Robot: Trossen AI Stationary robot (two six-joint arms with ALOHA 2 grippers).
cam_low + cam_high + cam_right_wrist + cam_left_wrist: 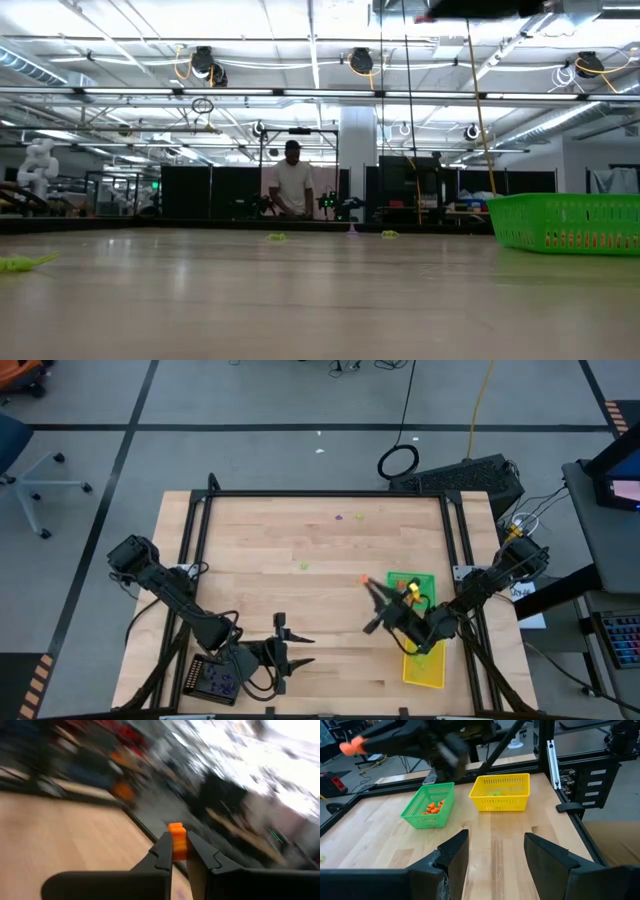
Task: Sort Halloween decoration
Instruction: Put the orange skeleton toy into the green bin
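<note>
My right gripper (368, 584) hovers above the table beside the green tray (412, 586), shut on a small orange Halloween decoration (176, 839). The green tray (427, 805) holds orange trinkets (434, 808). The yellow tray (501, 792) holds lime ones (494, 793). My left gripper (495, 855) stands open and empty near the table's front edge, facing both trays. Loose trinkets lie on the wood: a purple one (340, 516) and a green one (360, 515) near the far edge, and another green one (304, 566) mid-table. My right gripper pinches the orange trinket (176, 851) between its two fingertips (165, 851). The trinket's upper part sticks out past the tips. The fingers lie about level, pointing toward the table's far left, and the trinket (351, 747) is lifted clear of the table.
A black tray (215, 680) with purple trinkets sits at the near left corner. The yellow tray (424, 665) stands at the near right, in front of the green one. A black frame rail (330, 494) runs around the table. A person stands in the room beyond (293, 185).
</note>
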